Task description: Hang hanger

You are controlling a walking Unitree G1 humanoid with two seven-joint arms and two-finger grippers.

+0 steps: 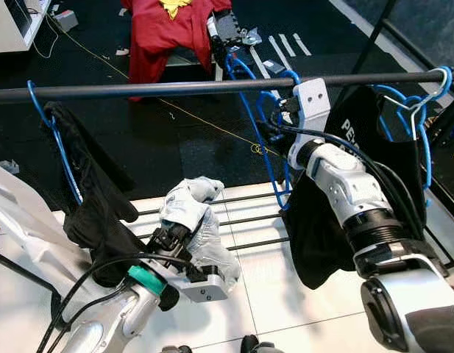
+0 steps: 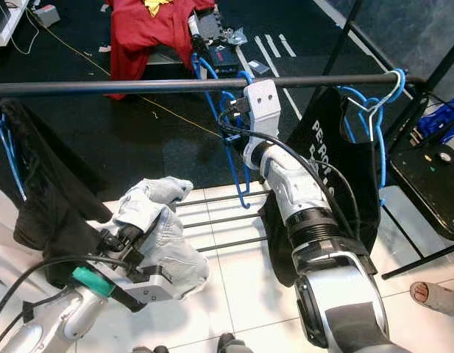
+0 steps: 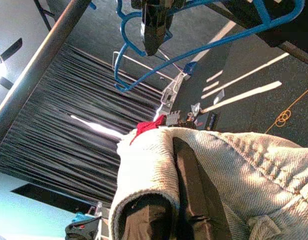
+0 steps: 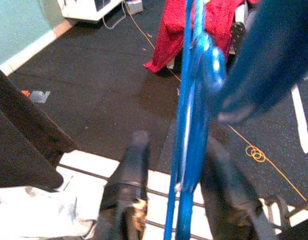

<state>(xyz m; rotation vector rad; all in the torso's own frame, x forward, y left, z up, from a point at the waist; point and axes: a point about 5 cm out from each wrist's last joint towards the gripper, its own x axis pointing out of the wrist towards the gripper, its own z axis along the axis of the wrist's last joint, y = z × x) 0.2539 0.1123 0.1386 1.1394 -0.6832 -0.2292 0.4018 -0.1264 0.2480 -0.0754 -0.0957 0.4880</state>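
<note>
A black rail (image 1: pixel 175 88) runs across in front of me. My right gripper (image 1: pixel 273 126) is raised just below it, open around an empty blue hanger (image 1: pixel 250 110); the right wrist view shows the hanger (image 4: pixel 186 165) between the two black fingers (image 4: pixel 126 190). The hanger stands nearly on end, and I cannot tell whether its hook is over the rail. My left gripper (image 1: pixel 168 237) is lower, over the white floor, shut on a bunched pale denim garment (image 1: pixel 201 220). One black finger (image 3: pixel 188 190) is buried in that cloth.
A black garment (image 1: pixel 87 191) hangs on a blue hanger at the rail's left end. A black printed shirt (image 2: pixel 337 169) hangs at the right. The rack's lower bars (image 1: pixel 245 219) cross the floor. A red cloth (image 1: pixel 164 33) lies behind. A person's sandalled foot (image 2: pixel 436 298) stands at right.
</note>
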